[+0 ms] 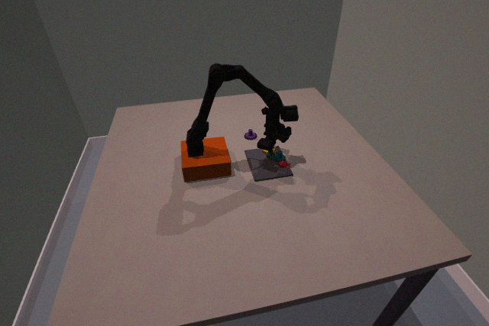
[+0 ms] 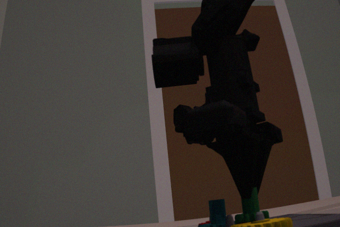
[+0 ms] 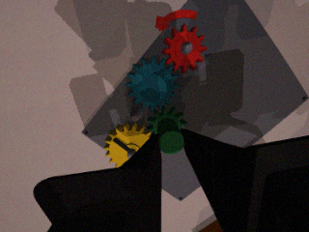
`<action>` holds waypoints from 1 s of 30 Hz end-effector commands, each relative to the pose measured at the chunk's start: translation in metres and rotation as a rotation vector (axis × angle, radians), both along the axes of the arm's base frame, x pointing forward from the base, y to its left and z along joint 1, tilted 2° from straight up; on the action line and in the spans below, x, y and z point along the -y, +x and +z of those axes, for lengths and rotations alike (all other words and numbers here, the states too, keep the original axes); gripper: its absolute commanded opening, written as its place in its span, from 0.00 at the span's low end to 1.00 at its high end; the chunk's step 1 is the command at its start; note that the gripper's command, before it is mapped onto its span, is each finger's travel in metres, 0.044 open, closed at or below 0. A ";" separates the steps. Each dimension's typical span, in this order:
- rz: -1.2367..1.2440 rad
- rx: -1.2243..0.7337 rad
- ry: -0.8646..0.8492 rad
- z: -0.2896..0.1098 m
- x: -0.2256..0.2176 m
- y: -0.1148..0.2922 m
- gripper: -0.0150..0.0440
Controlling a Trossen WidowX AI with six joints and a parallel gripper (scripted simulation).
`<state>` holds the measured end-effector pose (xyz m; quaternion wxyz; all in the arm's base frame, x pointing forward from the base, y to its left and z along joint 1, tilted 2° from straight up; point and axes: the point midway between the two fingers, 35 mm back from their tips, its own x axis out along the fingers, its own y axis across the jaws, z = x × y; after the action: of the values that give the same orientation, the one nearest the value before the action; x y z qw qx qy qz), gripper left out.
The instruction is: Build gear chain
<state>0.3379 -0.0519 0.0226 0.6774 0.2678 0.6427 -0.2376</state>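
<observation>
Wrist view, fingers (image 1: 270, 150) (image 2: 249, 196): closed on the green gear's (image 1: 270, 154) (image 2: 250, 208) (image 3: 167, 123) stem.
Green gear: was over the board (image 1: 258, 170) (image 2: 310, 219) (image 3: 275, 92), beside the yellow gear (image 1: 266, 151) (image 2: 263, 223) (image 3: 123, 145).
Teal gear (image 1: 280, 156) (image 2: 217, 212) (image 3: 153, 83): stood beside the red gear (image 1: 283, 164) (image 2: 203, 223) (image 3: 184, 48).

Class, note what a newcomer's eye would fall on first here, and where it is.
Probably the black arm, arching from an orange block over the grey board. Next, the bright gears: yellow and red on the board, teal between them, and green gripped in the hand.
</observation>
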 end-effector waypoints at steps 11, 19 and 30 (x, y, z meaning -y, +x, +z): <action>-0.015 0.000 0.004 -0.003 0.000 0.000 0.25; 0.199 0.005 -0.009 -0.005 -0.001 0.000 0.25; 0.338 0.009 -0.018 -0.008 0.000 0.000 0.25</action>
<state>0.3375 -0.0517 0.0161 0.7114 0.1535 0.6739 -0.1272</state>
